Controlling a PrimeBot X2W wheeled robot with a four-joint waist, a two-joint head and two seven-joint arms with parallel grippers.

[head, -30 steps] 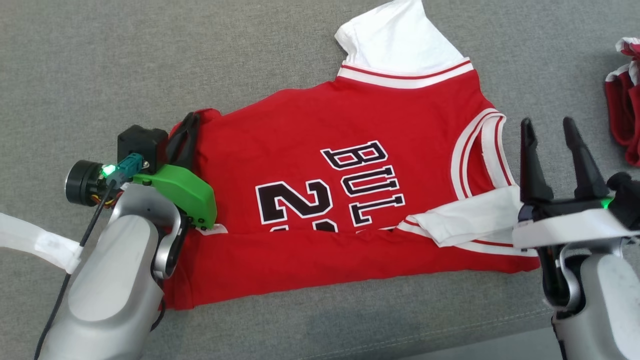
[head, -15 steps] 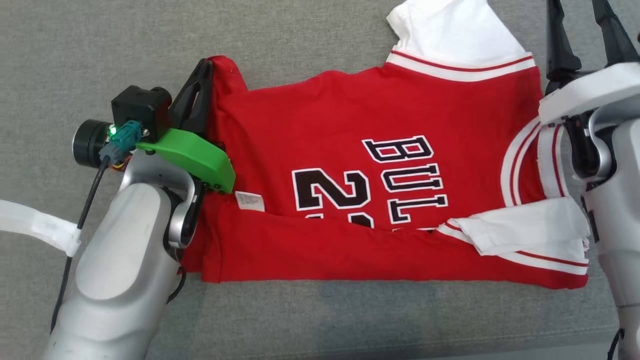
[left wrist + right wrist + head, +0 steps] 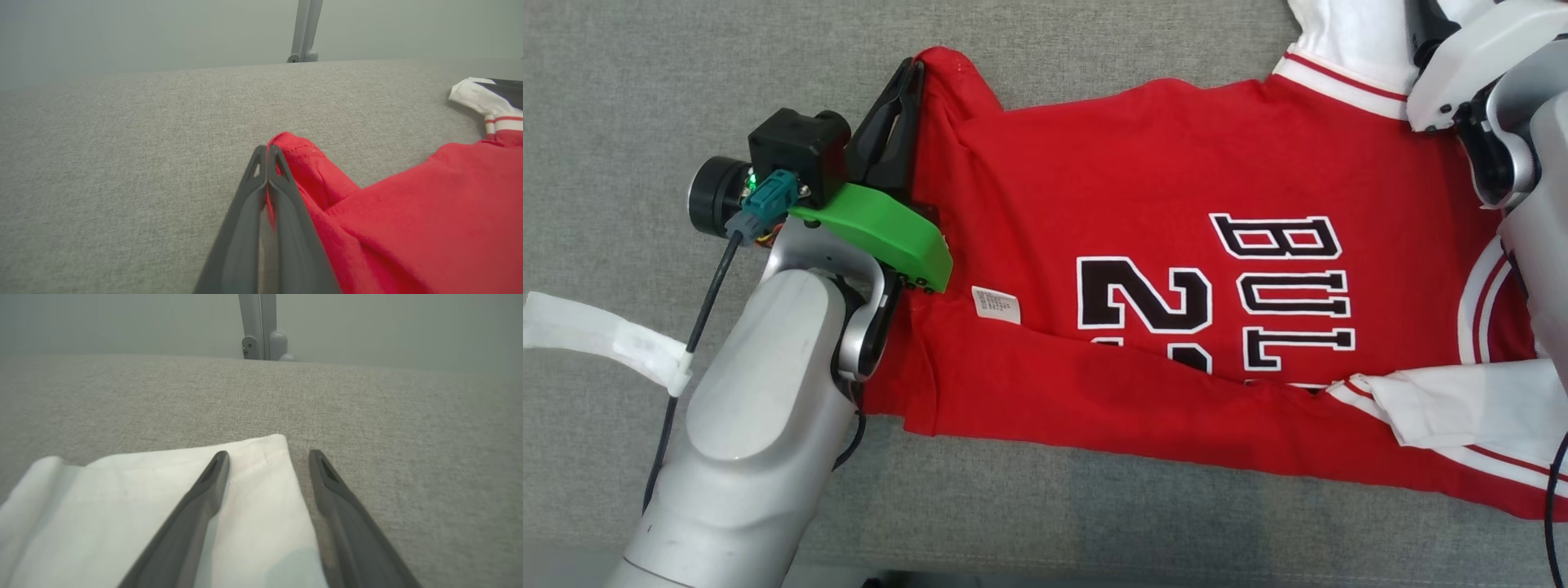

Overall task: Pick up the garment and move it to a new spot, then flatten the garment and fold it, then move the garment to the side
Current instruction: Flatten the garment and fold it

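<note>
The garment, a red jersey with black lettering and white sleeves, lies spread on the grey cushion, its near edge folded over. My left gripper is shut on the jersey's far left hem corner. In the left wrist view its shut fingers have red cloth pinched between them. My right gripper is open and hovers over the far white sleeve, one finger above the cloth and one past its edge. In the head view that sleeve lies beside my right wrist.
A second white sleeve lies folded over the jersey's near right part. A white label shows near the hem. The cushion's front edge runs along the bottom. A grey post stands beyond the far edge.
The camera has shifted, so the whole picture slid right. My right gripper has gone from beside the near sleeve to over the far white sleeve. The left gripper keeps hold of the hem corner.
</note>
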